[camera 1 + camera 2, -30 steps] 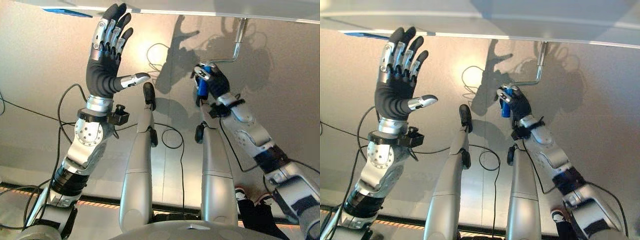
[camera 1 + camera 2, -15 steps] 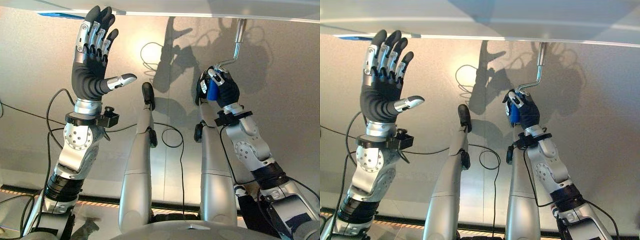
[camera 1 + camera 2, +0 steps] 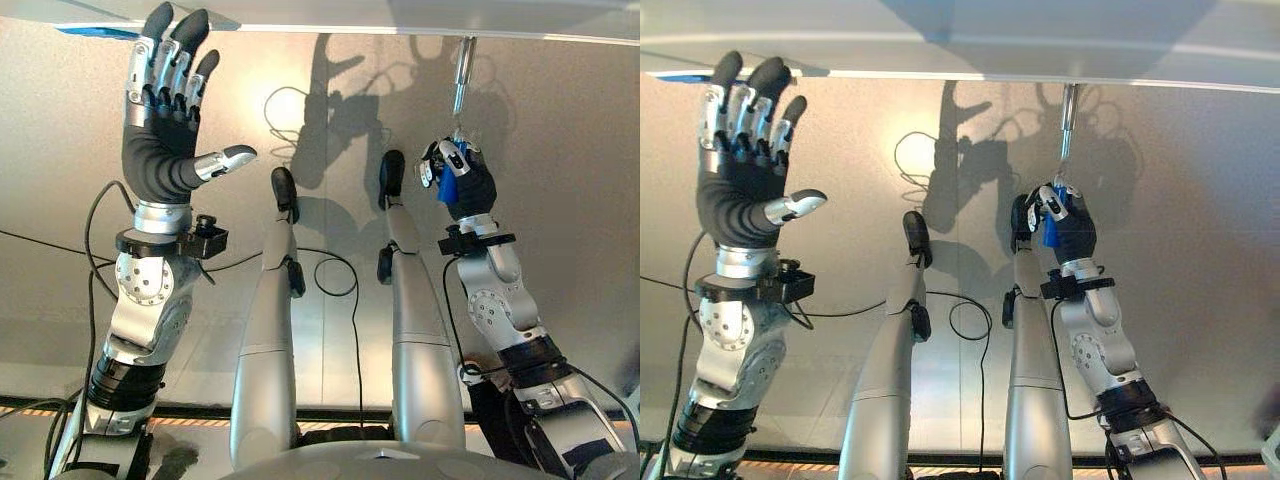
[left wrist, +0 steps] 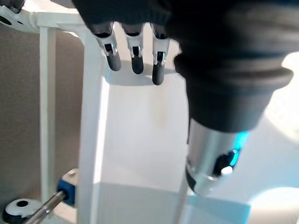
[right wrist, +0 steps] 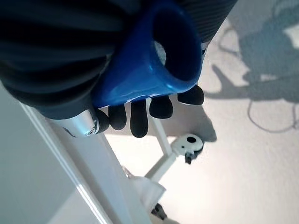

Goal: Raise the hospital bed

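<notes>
The bed's silver crank rod [image 3: 460,75] hangs down from the white bed edge [image 3: 350,14]. My right hand [image 3: 458,182] is shut on the crank's blue handle [image 5: 154,60] just below the rod, fingers [image 5: 140,122] curled round it. The same blue handle [image 3: 1051,222] peeks out between those fingers. My left hand [image 3: 165,130] is held up at the left, open, its straight fingers [image 4: 135,53] close under the bed's white frame [image 4: 93,116] and holding nothing.
White frame bars and a caster wheel [image 5: 189,142] stand on the grey floor [image 3: 560,130] past my right hand. Another caster [image 4: 16,208] and a blue-tipped rod [image 4: 65,193] sit low by the left side of the frame.
My right hand has swung the blue handle round to the right, so the crank's bent arm no longer sticks out to the left. The left hand stays open, now further left.
</notes>
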